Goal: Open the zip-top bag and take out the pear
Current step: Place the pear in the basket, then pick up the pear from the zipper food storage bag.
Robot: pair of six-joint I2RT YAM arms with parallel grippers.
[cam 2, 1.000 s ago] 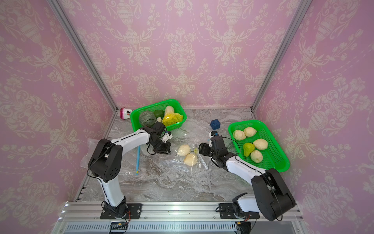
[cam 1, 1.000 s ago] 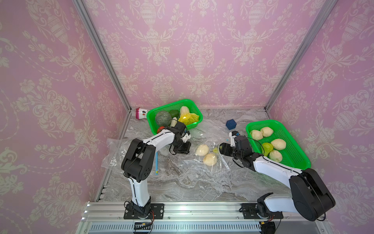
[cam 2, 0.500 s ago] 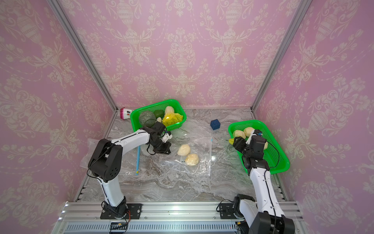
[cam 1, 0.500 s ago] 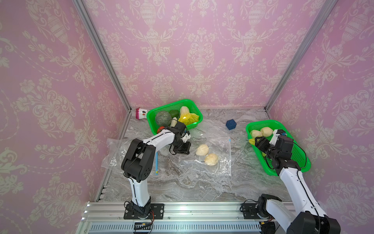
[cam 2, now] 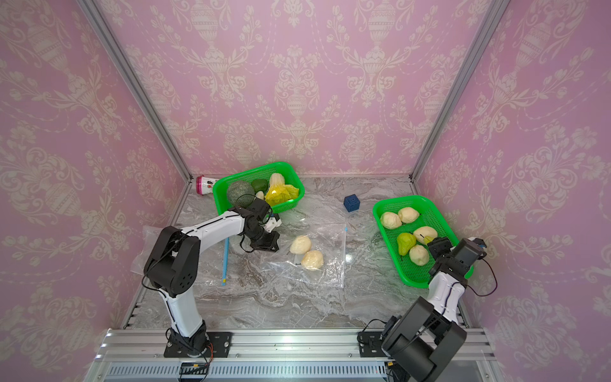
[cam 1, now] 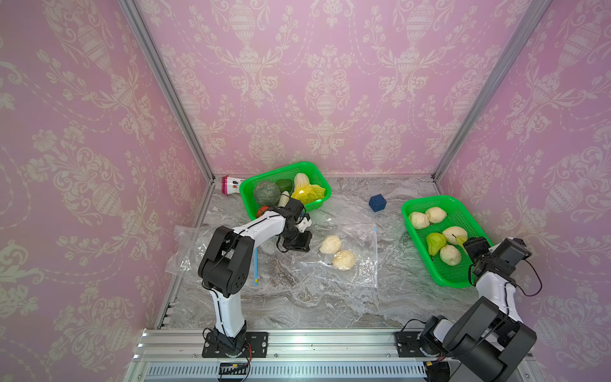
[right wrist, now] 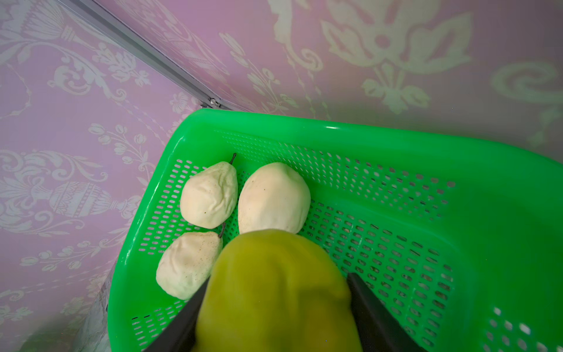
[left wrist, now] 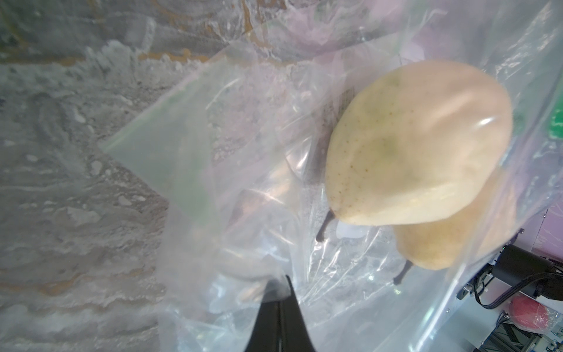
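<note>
The clear zip-top bag [cam 1: 360,264] [cam 2: 330,268] lies flat mid-table with two cream pears [cam 1: 330,244] [cam 2: 312,259] inside. My left gripper [cam 1: 302,244] [cam 2: 271,244] is shut, pinching the bag's plastic [left wrist: 243,152] at its left end; both cream pears [left wrist: 417,143] show through the film. My right gripper [cam 1: 464,241] [cam 2: 431,240] [right wrist: 277,280] is shut on a yellow-green pear [right wrist: 274,289] and holds it over the near end of the right green basket [cam 1: 456,284] [right wrist: 365,134]. In both top views the gripper hides most of that pear.
The right basket holds several cream pears [right wrist: 210,195] and a green one [cam 1: 434,243]. A second green basket [cam 1: 281,167] of vegetables stands at the back left, beside a pink-capped bottle [cam 1: 230,184]. A blue cube [cam 1: 377,202], a blue strip [cam 1: 255,268] and another clear bag [cam 1: 185,244] also lie on the table.
My right arm has carried the yellow-green pear from the bag across to the right basket, then drawn back toward the basket's near end. The left gripper has stayed put.
</note>
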